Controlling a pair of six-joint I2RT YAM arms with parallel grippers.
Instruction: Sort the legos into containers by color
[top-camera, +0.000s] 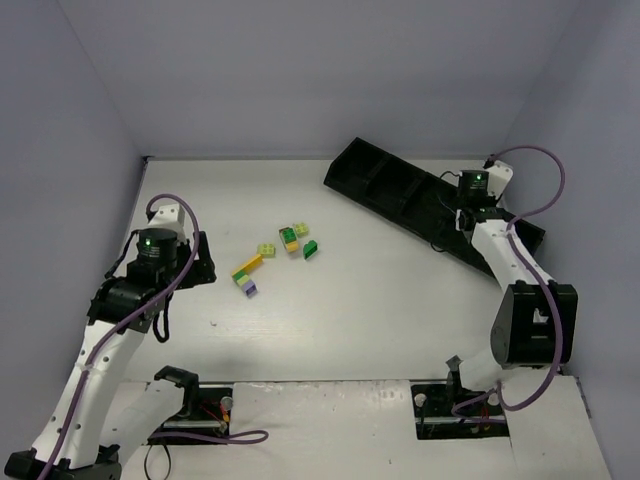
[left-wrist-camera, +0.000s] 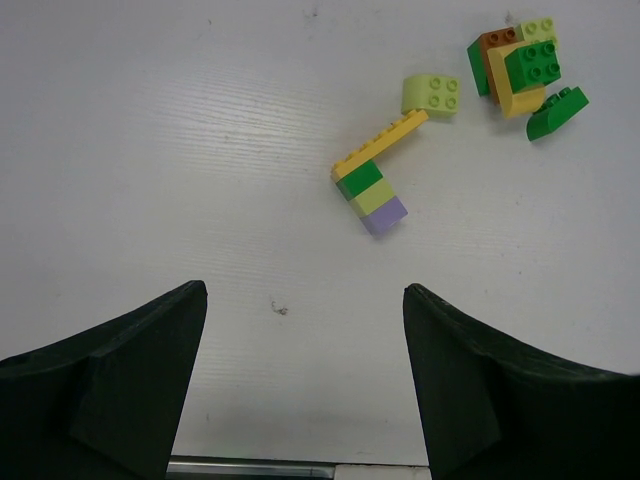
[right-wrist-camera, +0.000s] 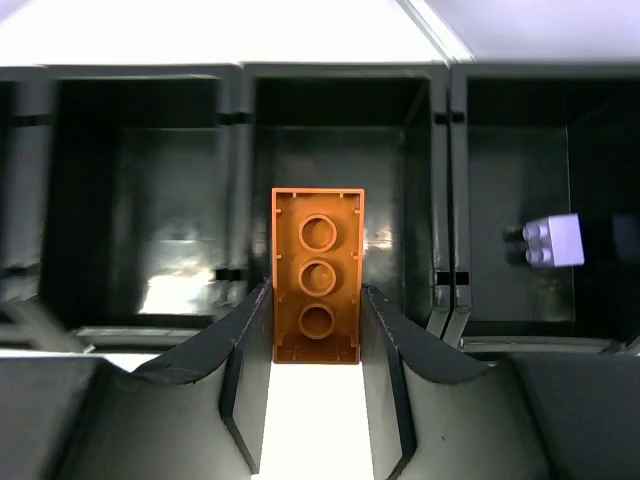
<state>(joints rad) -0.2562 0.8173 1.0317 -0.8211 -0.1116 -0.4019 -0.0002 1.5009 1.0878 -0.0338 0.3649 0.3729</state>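
White is the table (top-camera: 340, 330) that both arms stand on. On the left side, the left pincer (left-wrist-camera: 303, 300) hangs over the table. Its two black fingers (left-wrist-camera: 120, 390) are spread wide apart. Nothing is between them, only table.

A bit further out lie the legos (top-camera: 275, 255), in two small heaps near each other in the middle of the table. In the nearer heap a long yellow brick (left-wrist-camera: 385, 140) lies flat. At one end of it a dark green piece (left-wrist-camera: 360, 180), a lime piece (left-wrist-camera: 374, 200) and a lilac piece (left-wrist-camera: 386, 215) sit in a row, all touching. A square lime brick (left-wrist-camera: 432, 95) lies just beside the other end.

The further heap has a brown piece (left-wrist-camera: 495, 40), a small lime piece (left-wrist-camera: 538, 27), a dark green block (left-wrist-camera: 533, 64) and a yellow block (left-wrist-camera: 510, 92), all packed tight. A slanted dark green brick (left-wrist-camera: 557, 112) lies just beside them.

Far off on the right, a black tray (top-camera: 385, 180) with several boxes lies slantwise on the table. The right pincer (right-wrist-camera: 318, 290) hangs above its middle box. An orange brick (right-wrist-camera: 318, 275) sits right between the fingertips, its hollow underside with three rings facing the wrist camera. Its sides seem to meet the fingers, but I cannot tell if they squeeze it or have let it go. A pale lilac brick (right-wrist-camera: 553, 241) lies in the next box, on the right in the wrist view.
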